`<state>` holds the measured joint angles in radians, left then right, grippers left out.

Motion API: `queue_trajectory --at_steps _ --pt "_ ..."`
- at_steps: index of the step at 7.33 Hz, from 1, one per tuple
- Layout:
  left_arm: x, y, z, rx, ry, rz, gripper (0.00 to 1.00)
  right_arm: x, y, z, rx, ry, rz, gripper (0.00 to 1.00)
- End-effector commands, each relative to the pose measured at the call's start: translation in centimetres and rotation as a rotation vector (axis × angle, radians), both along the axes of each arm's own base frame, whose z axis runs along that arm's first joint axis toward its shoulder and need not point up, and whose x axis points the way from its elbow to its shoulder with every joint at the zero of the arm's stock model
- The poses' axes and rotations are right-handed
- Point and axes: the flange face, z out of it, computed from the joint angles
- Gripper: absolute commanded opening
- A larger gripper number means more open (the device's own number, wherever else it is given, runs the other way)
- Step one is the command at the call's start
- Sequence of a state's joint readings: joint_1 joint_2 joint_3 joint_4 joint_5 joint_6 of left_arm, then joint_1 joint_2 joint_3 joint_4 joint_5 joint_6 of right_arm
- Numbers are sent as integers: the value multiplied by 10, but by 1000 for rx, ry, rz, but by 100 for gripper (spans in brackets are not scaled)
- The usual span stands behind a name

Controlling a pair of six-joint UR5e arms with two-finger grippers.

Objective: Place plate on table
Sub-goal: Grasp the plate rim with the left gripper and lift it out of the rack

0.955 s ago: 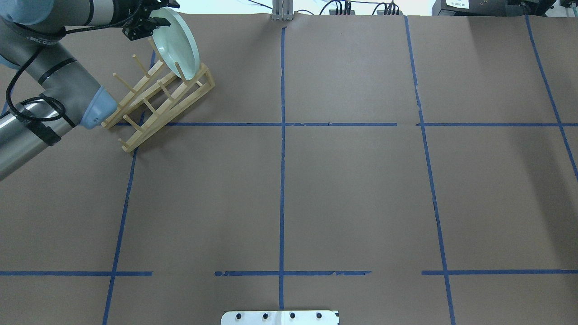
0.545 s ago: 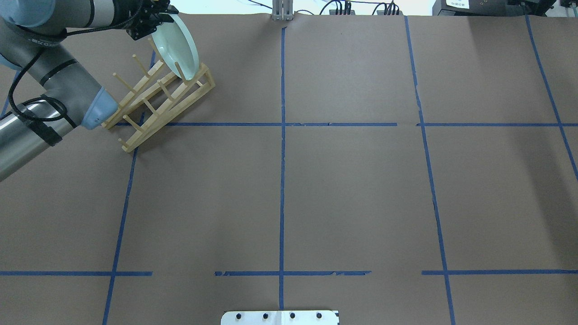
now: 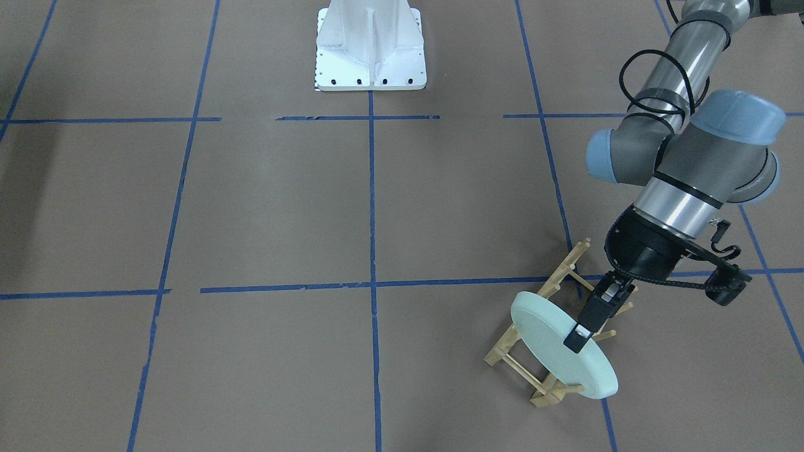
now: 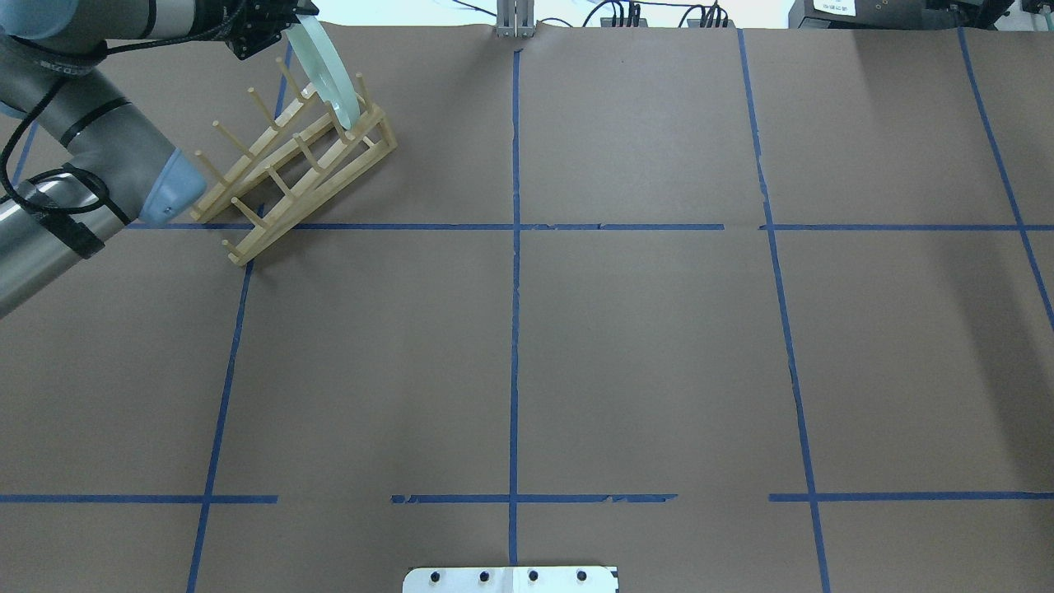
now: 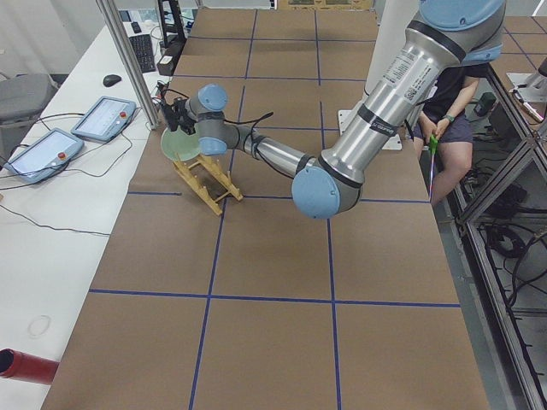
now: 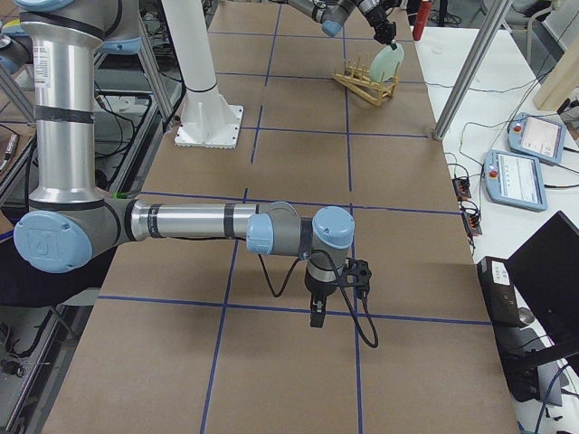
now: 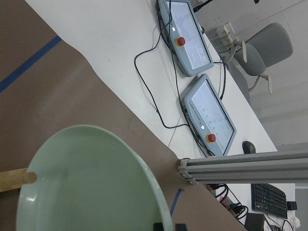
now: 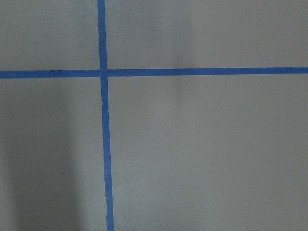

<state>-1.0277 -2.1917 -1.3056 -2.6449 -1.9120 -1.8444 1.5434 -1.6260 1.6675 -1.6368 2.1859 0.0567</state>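
Plate [image 4: 329,78] stands on edge in end slot of rack [image 4: 296,173], near far left corner of table [image 4: 626,346]. Left fingers [image 3: 587,317] clenched on plate's top rim. Right fingers [image 6: 314,316] low over table toward right edge; clenched or released, cannot tell.

Step, likely: draw plate out of rack.
- Lift straight up in slot's plane till bottom rim clears rack; sideways pull risks dragging rack.
- Then carry to bare table, tilt flat, lower gently, release.

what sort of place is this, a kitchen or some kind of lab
Probably a robotics lab: a paper-covered table gridded with blue tape, two teach pendants on a side bench, and an industrial robot arm.
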Motion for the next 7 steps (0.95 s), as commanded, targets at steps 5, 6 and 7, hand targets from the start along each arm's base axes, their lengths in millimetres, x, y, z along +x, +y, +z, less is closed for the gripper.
queue_trajectory --at_steps 5,6,7 --pt "-145 23 -73 -5 -7 135 0 0 0 0 0 0 0 100" --pt "-156 53 -105 10 -98 154 0 0 0 0 0 0 0 100" --pt "-165 77 -133 18 -211 184 0 1 0 0 0 0 1 100"
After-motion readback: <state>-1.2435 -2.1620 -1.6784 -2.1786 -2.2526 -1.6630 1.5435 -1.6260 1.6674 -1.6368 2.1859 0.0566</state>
